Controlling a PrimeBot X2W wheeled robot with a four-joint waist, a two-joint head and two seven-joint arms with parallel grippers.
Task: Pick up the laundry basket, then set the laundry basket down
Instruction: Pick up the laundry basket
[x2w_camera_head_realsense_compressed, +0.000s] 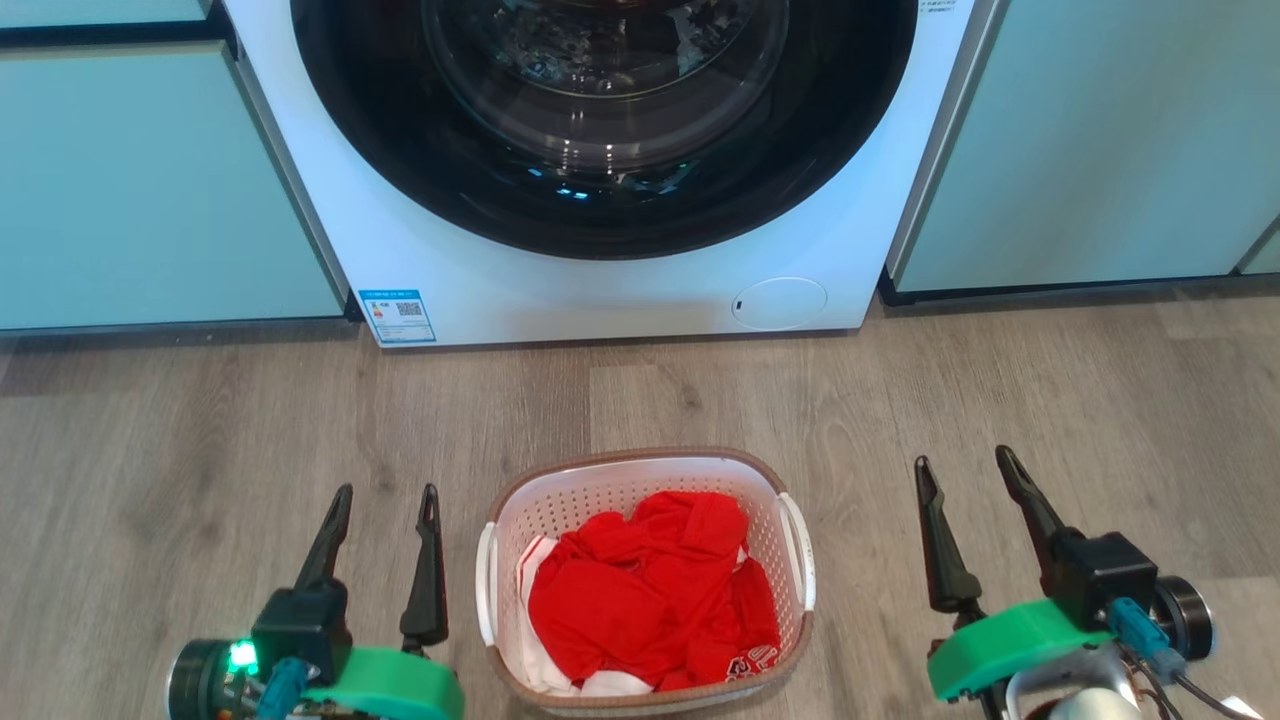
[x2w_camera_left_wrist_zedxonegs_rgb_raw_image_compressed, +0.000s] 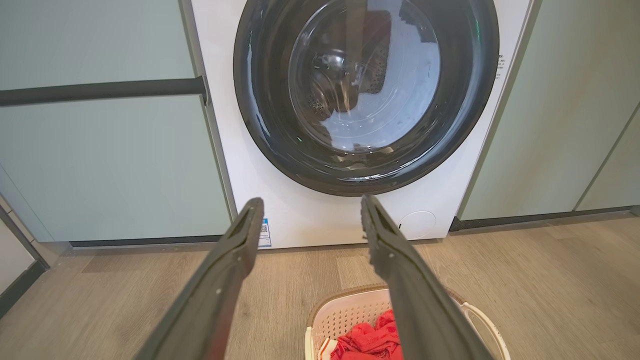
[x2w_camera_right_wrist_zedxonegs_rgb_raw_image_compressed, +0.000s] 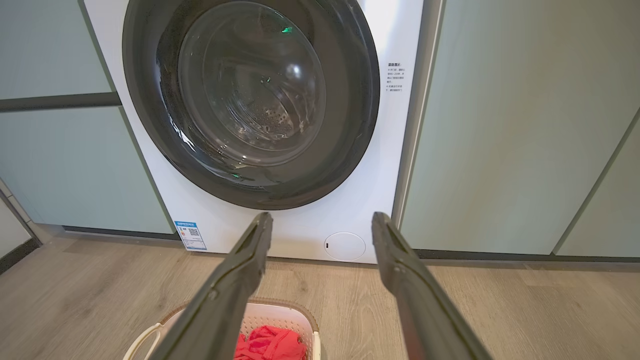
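My L gripper (x2w_camera_head_realsense_compressed: 388, 492) is low at the lower left of the head view. Forearm is level, fingers point fwd toward the washing machine (x2w_camera_head_realsense_compressed: 600, 290) and are spread wide w/ nothing between them, just wood floor (x2w_camera_head_realsense_compressed: 200, 430) underneath. The inner finger runs alongside the laundry basket's L handle (x2w_camera_head_realsense_compressed: 486, 585) — close, not touching.

The laundry basket (x2w_camera_head_realsense_compressed: 630, 458) stands upright on the floor btwn my two grippers, in front of the washer's closed door, w/ a bare strip of floor btwn the two. Red clothing (x2w_camera_head_realsense_compressed: 640, 590) is heaped inside, a bit of white fabric showing at the edges. In the L wrist view the basket's far end shows at the bottom, partly behind one finger.

My R gripper (x2w_camera_head_realsense_compressed: 962, 458) is at the lower right, also pointing fwd but canted a little inward. Its fingers are wide apart and empty too — it sits farther from the R handle (x2w_camera_head_realsense_compressed: 800, 560) than the L one does from its handle.
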